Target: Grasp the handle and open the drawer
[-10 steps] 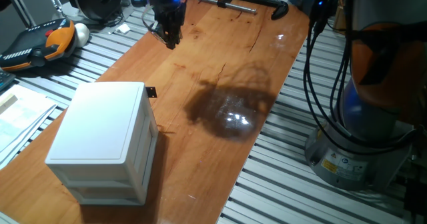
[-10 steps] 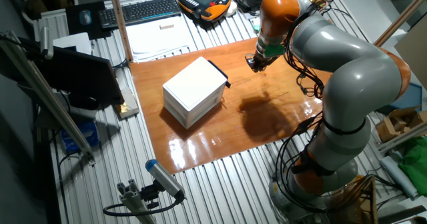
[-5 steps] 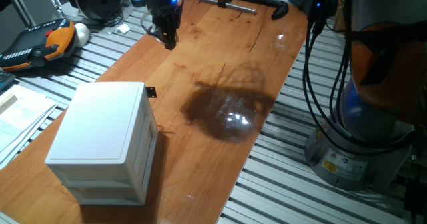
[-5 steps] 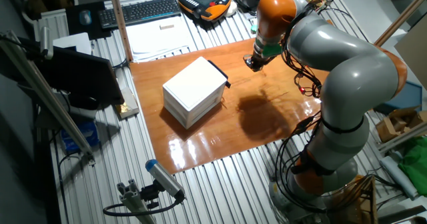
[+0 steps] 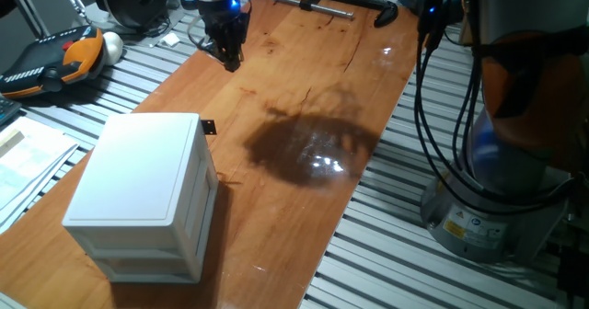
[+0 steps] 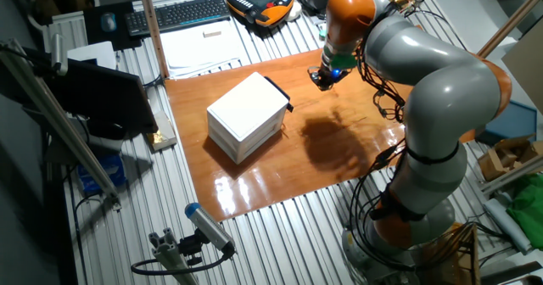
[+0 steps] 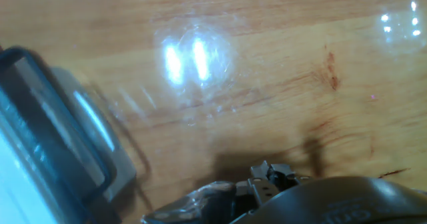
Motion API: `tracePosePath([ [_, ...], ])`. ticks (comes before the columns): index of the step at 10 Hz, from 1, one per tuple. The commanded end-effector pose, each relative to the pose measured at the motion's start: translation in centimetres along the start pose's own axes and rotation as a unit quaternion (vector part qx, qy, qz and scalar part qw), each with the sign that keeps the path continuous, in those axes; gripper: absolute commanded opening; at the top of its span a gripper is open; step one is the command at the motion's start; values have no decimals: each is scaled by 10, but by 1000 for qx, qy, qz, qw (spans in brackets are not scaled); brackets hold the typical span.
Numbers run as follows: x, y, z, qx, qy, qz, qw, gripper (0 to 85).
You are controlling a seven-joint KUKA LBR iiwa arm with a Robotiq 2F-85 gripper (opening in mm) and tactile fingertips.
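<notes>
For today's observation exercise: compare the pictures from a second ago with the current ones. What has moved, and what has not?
Only the arm moved. The claw drifted a little leftward along the wooden board's far end in one fixed view, staying above the board. It took hold of nothing. The white cabinet, its drawer shut, and the small black handle stayed where they were, untouched.

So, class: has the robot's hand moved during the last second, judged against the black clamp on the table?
Yes. In one fixed view the hand has drifted slightly left and down, away from the black clamp, with the white cabinet unmoved.
</notes>
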State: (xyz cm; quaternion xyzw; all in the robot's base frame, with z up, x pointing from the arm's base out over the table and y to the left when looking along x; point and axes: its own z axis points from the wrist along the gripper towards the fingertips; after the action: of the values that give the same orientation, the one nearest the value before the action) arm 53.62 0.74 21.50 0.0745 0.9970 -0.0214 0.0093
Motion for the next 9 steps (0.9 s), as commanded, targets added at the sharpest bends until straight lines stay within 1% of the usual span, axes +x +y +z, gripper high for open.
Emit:
tracePosePath([
  [1,-2,-1,1,3,1,22,1000,7],
  [2,-2,-1,2,-2,6,76,997,7],
  [4,-6,-4,2,7,7,133,991,7],
  [5,-8,-7,2,9,13,165,986,7],
  [6,-9,-10,1,9,19,205,979,7],
  [7,-9,-10,2,1,22,245,969,7],
  [8,-9,-8,3,-2,22,283,959,7],
  [9,-9,-7,3,-11,19,318,948,7],
])
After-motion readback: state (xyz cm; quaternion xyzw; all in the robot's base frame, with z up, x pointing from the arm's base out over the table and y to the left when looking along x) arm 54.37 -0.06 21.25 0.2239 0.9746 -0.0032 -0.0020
